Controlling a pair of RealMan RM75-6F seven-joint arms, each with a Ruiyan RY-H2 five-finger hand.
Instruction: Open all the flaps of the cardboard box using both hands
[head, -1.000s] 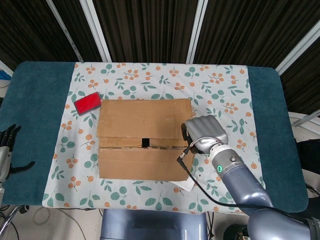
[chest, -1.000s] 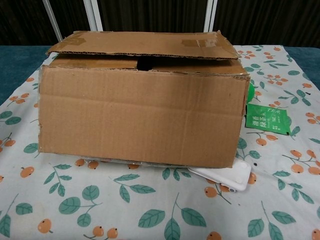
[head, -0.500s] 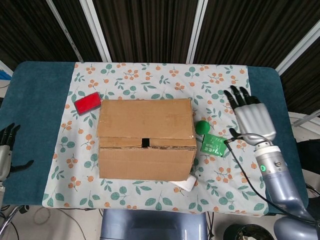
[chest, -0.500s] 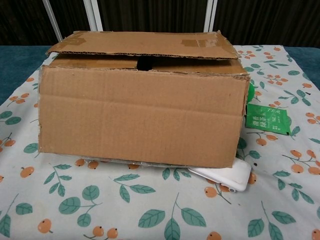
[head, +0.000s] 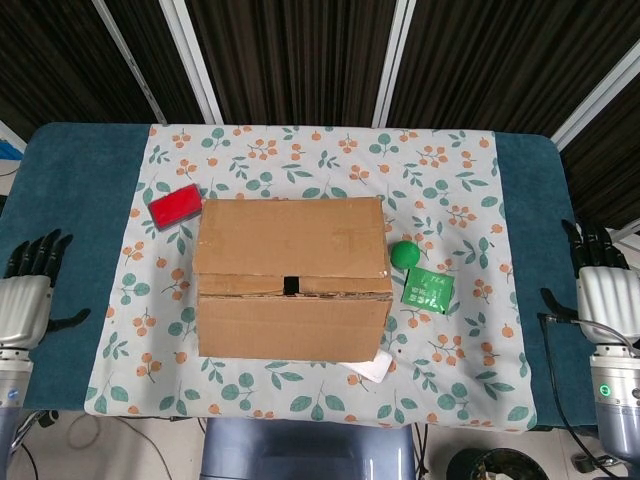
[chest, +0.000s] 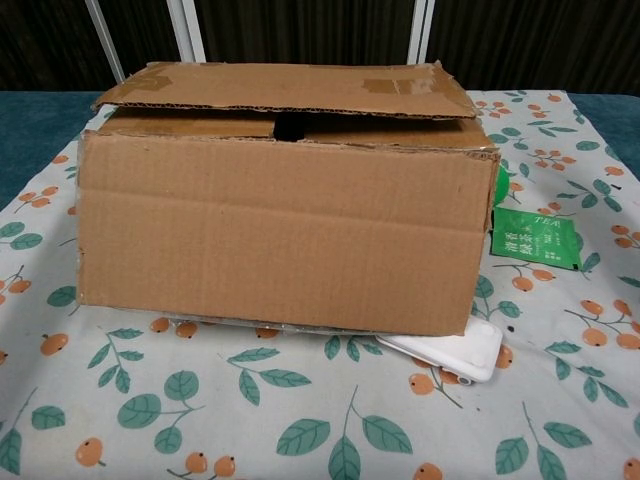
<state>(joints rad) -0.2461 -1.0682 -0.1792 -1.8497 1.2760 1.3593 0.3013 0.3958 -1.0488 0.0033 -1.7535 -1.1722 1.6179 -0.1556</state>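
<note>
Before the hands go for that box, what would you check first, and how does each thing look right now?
1. Both hands free: ok. The left hand and right hand hold nothing, fingers apart, at the table's side edges.
2. Flaps ready to lift: ok. The cardboard box is closed, its far top flap resting slightly raised over the near one.
3. Tape holding the flaps: cannot tell.
4. Room for the side flaps: not ok on the right, where the green ball and green packet lie close.
5. Box sitting flat: cannot tell. A white object pokes out from under its near right corner.
</note>
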